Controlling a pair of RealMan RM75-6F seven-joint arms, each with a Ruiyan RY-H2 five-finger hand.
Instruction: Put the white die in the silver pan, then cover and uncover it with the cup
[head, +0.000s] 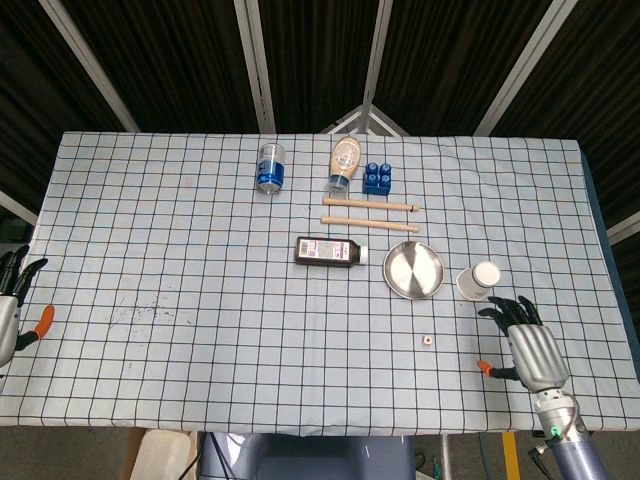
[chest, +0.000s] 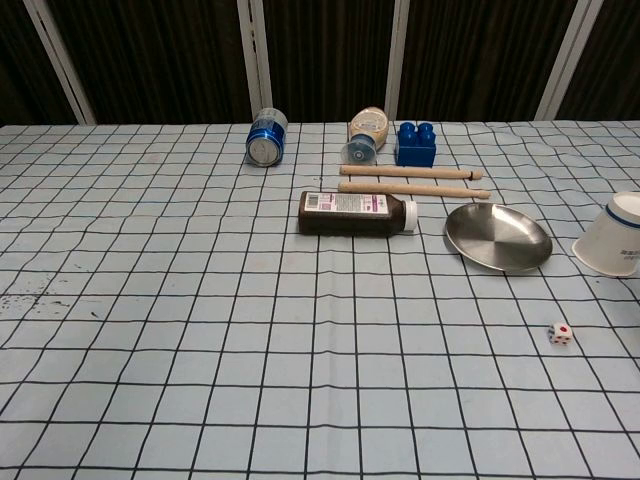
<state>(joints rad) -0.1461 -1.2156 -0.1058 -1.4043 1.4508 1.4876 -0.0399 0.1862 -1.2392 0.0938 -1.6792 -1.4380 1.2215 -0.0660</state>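
The right hand (head: 530, 345) is at the lower right of the head view, over the table edge, with fingers spread apart and nothing in it. The chest view does not show it. The left hand (head: 10, 300) shows only partly at the left edge of the head view; its fingers look apart and it holds nothing.

The die (head: 427, 341) lies on the cloth to the left of the right hand, apart from it, near the frame's lower middle. Above the die is the pan (head: 414, 270), and just right of the pan the cup (head: 478, 280) stands upside down.

The step in hand seems to be the reach for the cup. I think the right hand should come from the side and wrap its fingers around the cup. It should keep clear of the die.
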